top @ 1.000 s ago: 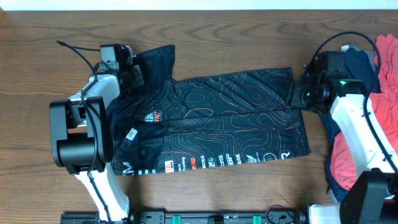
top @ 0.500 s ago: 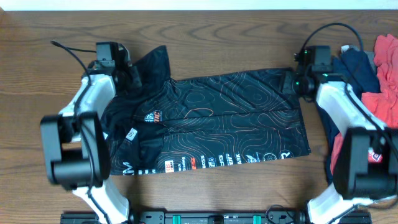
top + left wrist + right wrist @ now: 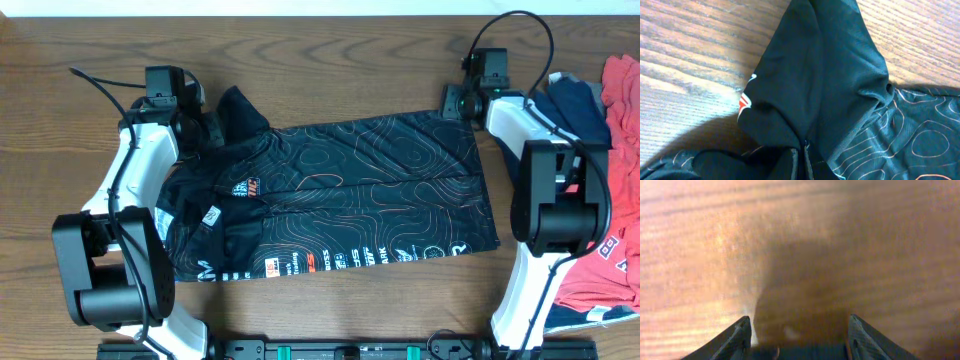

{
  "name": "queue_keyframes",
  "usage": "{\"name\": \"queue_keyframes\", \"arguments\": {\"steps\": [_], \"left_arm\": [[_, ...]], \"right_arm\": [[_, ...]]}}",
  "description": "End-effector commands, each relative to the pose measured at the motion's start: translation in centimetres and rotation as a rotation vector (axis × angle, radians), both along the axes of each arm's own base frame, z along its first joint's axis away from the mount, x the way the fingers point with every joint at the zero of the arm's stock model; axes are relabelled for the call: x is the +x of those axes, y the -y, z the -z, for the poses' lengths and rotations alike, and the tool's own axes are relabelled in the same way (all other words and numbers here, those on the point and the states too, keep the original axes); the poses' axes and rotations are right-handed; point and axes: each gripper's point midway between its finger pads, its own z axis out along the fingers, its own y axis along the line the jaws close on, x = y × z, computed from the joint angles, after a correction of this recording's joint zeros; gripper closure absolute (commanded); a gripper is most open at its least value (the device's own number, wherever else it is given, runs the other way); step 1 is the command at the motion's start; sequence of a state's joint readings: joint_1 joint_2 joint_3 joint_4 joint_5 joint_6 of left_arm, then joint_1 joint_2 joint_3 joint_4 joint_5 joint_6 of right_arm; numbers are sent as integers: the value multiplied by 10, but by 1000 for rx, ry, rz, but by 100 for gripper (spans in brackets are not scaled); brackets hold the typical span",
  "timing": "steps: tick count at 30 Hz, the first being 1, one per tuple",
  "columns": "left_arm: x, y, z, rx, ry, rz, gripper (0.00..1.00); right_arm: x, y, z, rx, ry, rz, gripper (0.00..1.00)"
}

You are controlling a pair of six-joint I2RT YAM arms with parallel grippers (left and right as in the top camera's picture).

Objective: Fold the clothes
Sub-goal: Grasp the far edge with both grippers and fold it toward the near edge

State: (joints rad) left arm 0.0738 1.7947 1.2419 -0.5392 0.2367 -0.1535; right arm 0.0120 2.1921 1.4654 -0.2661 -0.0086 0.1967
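Jersey [image 3: 340, 190] lies flat across mid desk [image 3: 330, 50], white lettering along near hem, black w/ contour print. Looks thin, light, soft, prob. slippery: it'll drape & slide, no stiffness, so best taken at corners or seams, both ends at once. Red shirt [image 3: 600, 270] is heaped near right, navy one [image 3: 575, 100] beyond it. At far edge, left end effector [image 3: 212, 127] is pressed together, pinching a bunched fold by the far-left sleeve. Right end effector [image 3: 452, 102] is spread over bare desk at far-right corner, gripping nothing visible.
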Motion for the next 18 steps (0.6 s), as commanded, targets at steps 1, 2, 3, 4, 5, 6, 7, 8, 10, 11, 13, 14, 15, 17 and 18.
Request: {"name": "queue_keyframes", "arguments": {"steps": [1, 2, 3, 4, 5, 6, 7, 8, 10, 11, 13, 14, 15, 17, 18], "left_arm": [[-1, 0, -1, -2, -3, -2, 94], [-1, 0, -1, -2, -3, -1, 94], [-1, 0, -1, -2, -3, -2, 94], [-1, 0, -1, -2, -3, -2, 94], [-1, 0, -1, -3, -3, -2, 94], [-1, 0, -1, -2, -3, -2, 94], [-1, 0, -1, -2, -3, -2, 94], [-1, 0, -1, -2, -3, -1, 94], [-1, 0, -1, -2, -3, -1, 94], [-1, 0, -1, -2, -4, -1, 94], [-1, 0, -1, -2, -3, -2, 94], [-1, 0, -1, -2, -3, -2, 94], [-1, 0, -1, -2, -3, -2, 94], [-1, 0, -1, -2, -4, -1, 94], [-1, 0, -1, -2, -4, -2, 94]], "right_arm": [[3, -4, 13, -14, -9, -10, 41], [4, -4, 14, -14, -8, -10, 46], [3, -4, 14, -14, -12, -10, 57], [1, -4, 15, -14, -18, -11, 67], [-1, -4, 17, -15, -31, -12, 79], [-4, -4, 18, -15, -44, -12, 84], [-7, -4, 20, -19, -57, -9, 87], [-10, -1, 22, -30, -71, -4, 88], [-15, 6, 24, -63, -94, 16, 83], [-16, 9, 25, -78, -100, 25, 81], [-18, 14, 25, -102, -109, 38, 79], [-19, 14, 25, -105, -111, 39, 79], [-19, 14, 25, -105, -111, 40, 78], [-19, 14, 24, -104, -111, 39, 70], [-19, 14, 22, -104, -108, 40, 62]]}}
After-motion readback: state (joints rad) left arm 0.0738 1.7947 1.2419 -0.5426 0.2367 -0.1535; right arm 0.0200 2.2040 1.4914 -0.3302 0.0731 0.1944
